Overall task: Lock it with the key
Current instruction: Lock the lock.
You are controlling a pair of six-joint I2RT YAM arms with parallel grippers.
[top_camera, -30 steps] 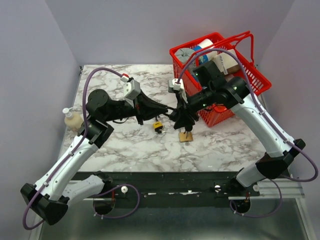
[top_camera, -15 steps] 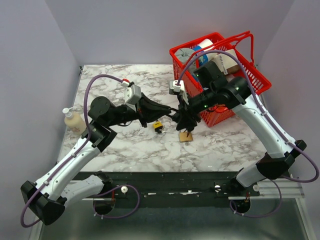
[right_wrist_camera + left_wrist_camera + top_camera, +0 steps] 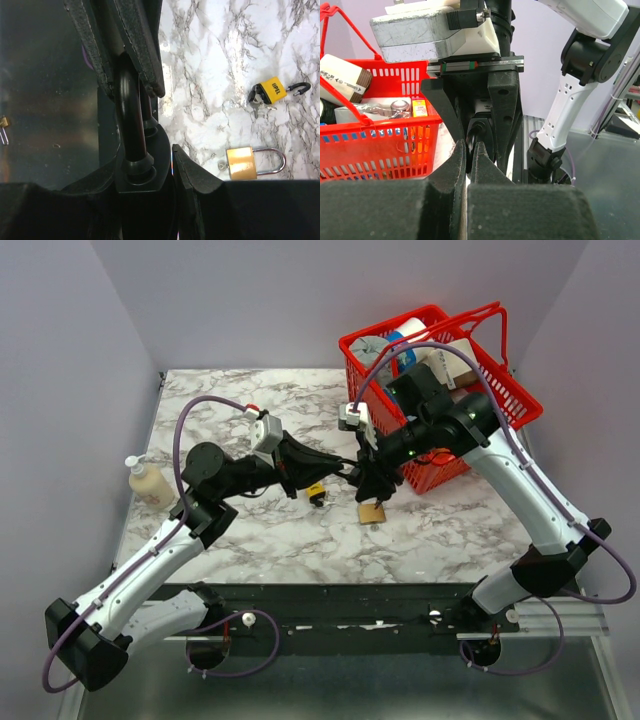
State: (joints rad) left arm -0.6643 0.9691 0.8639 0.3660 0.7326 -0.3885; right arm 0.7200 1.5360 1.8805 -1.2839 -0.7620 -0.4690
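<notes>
With the right gripper [image 3: 375, 480] clamping the black padlock [image 3: 134, 135] above the table [image 3: 250, 530] and the left gripper [image 3: 466, 155] pinched shut at it, key unseen, we risk misalignment jamming the keyway.

Laboratory robot cell, plain pale walls [image 3: 70, 360] enclosed a marble-patterned counter [image 3: 260, 540] on three sides, white left arm [image 3: 140, 570] and right arm [image 3: 530, 500] stood bolted to a black rail [image 3: 340, 622] at its near edge, purple cables [image 3: 177, 445] ran along both.
</notes>
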